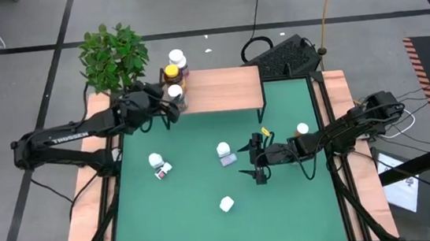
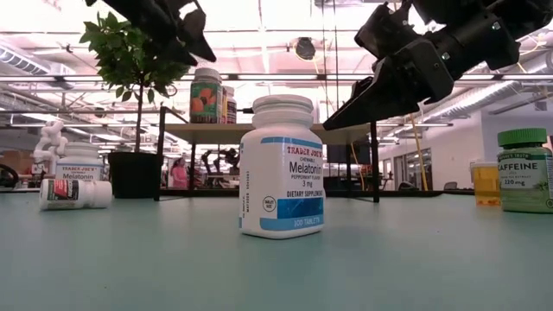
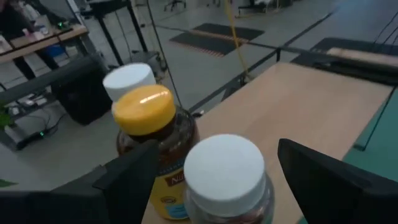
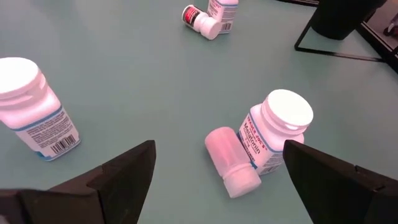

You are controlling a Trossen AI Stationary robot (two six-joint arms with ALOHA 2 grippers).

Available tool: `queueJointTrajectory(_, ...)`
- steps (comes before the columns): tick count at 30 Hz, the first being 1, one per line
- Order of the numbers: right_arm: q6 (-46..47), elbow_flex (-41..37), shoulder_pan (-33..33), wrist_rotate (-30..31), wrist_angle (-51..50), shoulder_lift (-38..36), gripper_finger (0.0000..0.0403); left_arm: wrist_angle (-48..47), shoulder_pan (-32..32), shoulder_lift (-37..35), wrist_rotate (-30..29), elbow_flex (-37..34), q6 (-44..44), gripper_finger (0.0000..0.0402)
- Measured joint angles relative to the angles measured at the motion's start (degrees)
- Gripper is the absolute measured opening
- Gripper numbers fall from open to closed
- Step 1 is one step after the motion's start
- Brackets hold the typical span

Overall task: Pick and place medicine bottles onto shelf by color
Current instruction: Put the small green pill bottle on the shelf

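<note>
The shelf stands at the table's far edge. At its left end stand three medicine bottles: a white-capped one, a yellow-capped one and another white-capped one. My left gripper is open, a finger on either side of the nearest white-capped bottle, apart from it. My right gripper hangs open above the green table, over an upright white bottle and a clear one lying on its side. More bottles stand or lie on the table.
A potted plant stands just left of the shelf, close behind my left arm. In the low view a green caffeine bottle and an amber one stand at the right. Wooden rails run along both sides of the table.
</note>
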Motion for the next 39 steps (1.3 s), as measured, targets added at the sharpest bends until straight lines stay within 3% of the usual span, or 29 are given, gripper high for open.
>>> queueJointTrajectory(6, 2.6, 0.0, 0.2, -3.4, 0.3, -2.2, 0.0348, -0.5, -3.3, -4.9, -0.1, 0.0, -2.4, 0.0323)
queueJointTrajectory(9, 4.5, 0.0, 0.4, -7.5, -0.4, -5.4, 0.0348, -0.5, -6.4, -7.5, -0.1, 0.0, -2.7, 0.0306)
queueJointTrajectory(12, 5.2, 0.0, 1.6, -7.6, -2.4, -9.6, 0.0348, -0.3, -10.3, -9.1, -0.1, 0.0, -2.9, 0.0281)
queueJointTrajectory(15, 5.5, 0.0, 3.2, -7.5, -4.1, -13.4, 0.0348, -0.4, -15.4, -8.8, -0.1, 0.0, -2.9, 0.0255)
queueJointTrajectory(20, 5.0, 0.0, 7.4, -7.6, -6.5, -19.8, 0.0348, 2.0, -24.6, -4.3, 5.3, 0.0, -1.2, 0.0218)
queueJointTrajectory(24, 3.1, 0.0, 9.2, -7.7, -20.8, -27.4, 0.0348, 10.1, -30.7, 1.2, 5.6, 0.0, 5.1, 0.0201)
queueJointTrajectory(30, 18.8, 2.8, 9.6, -8.4, -47.4, -37.2, 0.0348, 15.8, -33.8, 9.2, 5.6, 0.0, 8.6, 0.0201)
queueJointTrajectory(34, 22.4, 3.3, 12.1, -13.3, -58.0, -40.1, 0.0348, 16.7, -33.4, 13.1, 5.6, 0.0, 10.0, 0.0204)
queueJointTrajectory(39, 31.6, 7.9, 15.2, -13.3, -70.0, -40.6, 0.0348, 20.3, -32.0, 16.0, 5.6, 0.0, 10.4, 0.0203)
